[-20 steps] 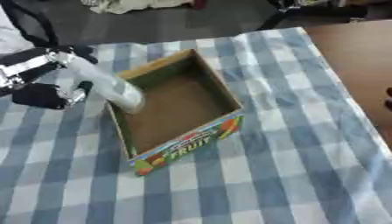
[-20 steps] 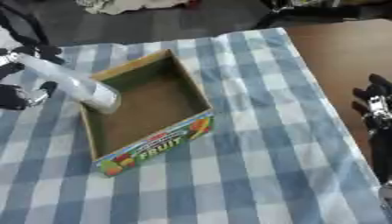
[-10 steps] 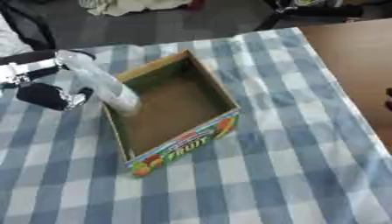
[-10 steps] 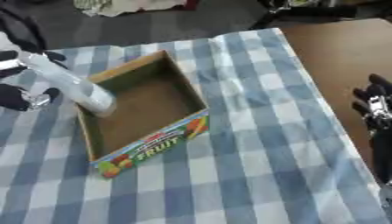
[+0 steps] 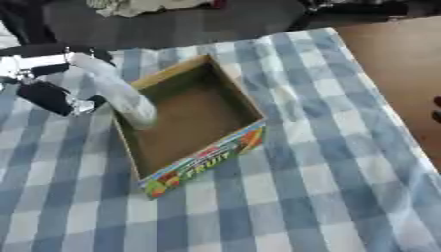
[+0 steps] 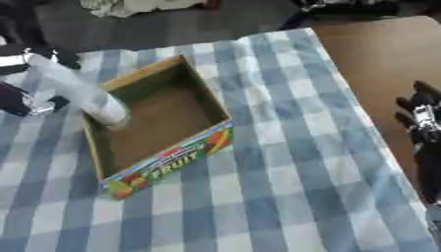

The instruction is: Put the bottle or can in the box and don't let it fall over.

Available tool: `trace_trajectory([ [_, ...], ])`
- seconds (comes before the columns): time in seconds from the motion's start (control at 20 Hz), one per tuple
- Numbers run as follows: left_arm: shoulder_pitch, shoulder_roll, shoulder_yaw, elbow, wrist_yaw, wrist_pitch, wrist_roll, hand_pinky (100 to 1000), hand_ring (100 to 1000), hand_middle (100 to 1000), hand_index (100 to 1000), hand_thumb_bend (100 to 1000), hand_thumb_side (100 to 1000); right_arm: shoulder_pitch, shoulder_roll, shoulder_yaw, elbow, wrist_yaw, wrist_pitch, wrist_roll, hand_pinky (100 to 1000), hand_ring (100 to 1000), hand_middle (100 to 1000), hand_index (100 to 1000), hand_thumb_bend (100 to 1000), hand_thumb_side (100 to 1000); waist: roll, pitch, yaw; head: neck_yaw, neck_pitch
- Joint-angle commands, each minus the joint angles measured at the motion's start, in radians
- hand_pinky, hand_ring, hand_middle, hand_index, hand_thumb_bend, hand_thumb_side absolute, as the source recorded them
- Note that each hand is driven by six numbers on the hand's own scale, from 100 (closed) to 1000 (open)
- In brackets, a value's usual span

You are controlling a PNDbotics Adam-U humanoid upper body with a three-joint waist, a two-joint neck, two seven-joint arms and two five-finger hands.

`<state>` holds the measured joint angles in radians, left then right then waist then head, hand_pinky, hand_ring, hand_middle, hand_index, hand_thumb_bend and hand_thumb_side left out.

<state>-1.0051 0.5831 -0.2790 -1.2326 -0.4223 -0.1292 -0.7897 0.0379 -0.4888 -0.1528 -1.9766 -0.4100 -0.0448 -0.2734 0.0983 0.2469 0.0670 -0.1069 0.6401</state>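
Bottle tilted over the box's left wall, not yet set down

The left hand [image 5: 47, 91] grasps a pale bottle [image 5: 116, 91] near the tabletop's left edge, its lower end hanging just inside the open fruit box [image 5: 194, 125]. Judged best: bring it upright, lower its base flat onto the box floor, then release. The right hand [image 6: 422, 123] rests relaxed at the right edge.

I see the worktop [image 5: 392, 74], brown wood, bare along its right edge. A blue-and-white checked cloth [image 5: 327, 187] covers the rest, from the far edge down to the near edge. On the cloth, toward the left side, sits an open cardboard box [image 5: 194, 123], turned askew, with a printed side reading "FRUIT" facing the near edge.
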Motion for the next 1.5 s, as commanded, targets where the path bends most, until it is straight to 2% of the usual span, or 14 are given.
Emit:
trace_trajectory([
  [0.05,-0.051,0.005,0.008,0.015,-0.01,-0.021,-0.005,1000,1000,1000,960,219,307,-0.007,-0.028,-0.002,-0.023,-0.002,0.004,0.002,947,920,1000,899,100,587,-0.001,-0.027,-0.002,0.0,0.003],
  [0.4,-0.124,-0.013,0.008,0.031,-0.003,-0.043,-0.007,1000,1000,1000,958,185,327,-0.005,-0.031,-0.001,-0.023,-0.002,0.006,0.003,947,920,1000,898,100,587,0.003,-0.031,-0.002,-0.016,0.007],
  [0.7,-0.125,0.01,0.027,-0.006,0.035,-0.022,0.024,1000,1000,1000,946,100,301,-0.005,-0.038,-0.001,-0.023,-0.007,0.005,0.003,947,920,1000,898,100,586,0.005,-0.034,0.007,-0.027,0.009],
  [0.85,-0.105,0.019,0.065,-0.054,0.072,0.01,0.079,1000,1000,1000,924,100,252,-0.005,-0.038,-0.002,-0.023,-0.01,0.001,0.004,947,920,1000,898,100,584,0.0,-0.035,0.011,-0.029,0.008],
  [0.95,-0.08,0.03,0.12,-0.119,0.094,0.053,0.185,1000,1000,1000,873,100,268,-0.005,-0.038,-0.004,-0.023,-0.01,-0.003,0.004,947,920,1000,898,100,583,-0.005,-0.034,0.015,-0.031,0.008],
  [1.0,-0.06,0.03,0.153,-0.164,0.122,0.077,0.266,1000,1000,1000,853,100,311,-0.004,-0.037,-0.005,-0.023,-0.011,-0.005,0.004,947,920,1000,898,100,583,-0.008,-0.033,0.016,-0.033,0.007],
  [1.05,-0.037,0.03,0.178,-0.21,0.169,0.098,0.341,1000,1000,1000,822,100,507,-0.004,-0.037,-0.006,-0.023,-0.011,-0.008,0.003,947,920,1000,898,100,581,-0.011,-0.032,0.018,-0.034,0.006],
  [1.15,0.022,0.031,0.219,-0.303,0.322,0.115,0.465,1000,1000,1000,801,100,672,-0.004,-0.035,-0.008,-0.023,-0.013,-0.014,0.002,947,920,1000,898,100,580,-0.017,-0.03,0.021,-0.036,0.002],
  [1.3,0.126,0.041,0.266,-0.406,0.528,0.119,0.583,1000,1000,1000,800,100,672,-0.003,-0.034,-0.012,-0.023,-0.014,-0.024,0.001,947,921,1000,898,100,577,-0.03,-0.027,0.026,-0.04,-0.005],
  [1.5,0.268,0.034,0.32,-0.505,0.708,0.09,0.632,1000,1000,1000,805,100,645,-0.001,-0.029,-0.015,-0.023,-0.015,-0.041,0.002,947,921,1000,898,100,572,-0.051,-0.022,0.032,-0.043,-0.011],
])
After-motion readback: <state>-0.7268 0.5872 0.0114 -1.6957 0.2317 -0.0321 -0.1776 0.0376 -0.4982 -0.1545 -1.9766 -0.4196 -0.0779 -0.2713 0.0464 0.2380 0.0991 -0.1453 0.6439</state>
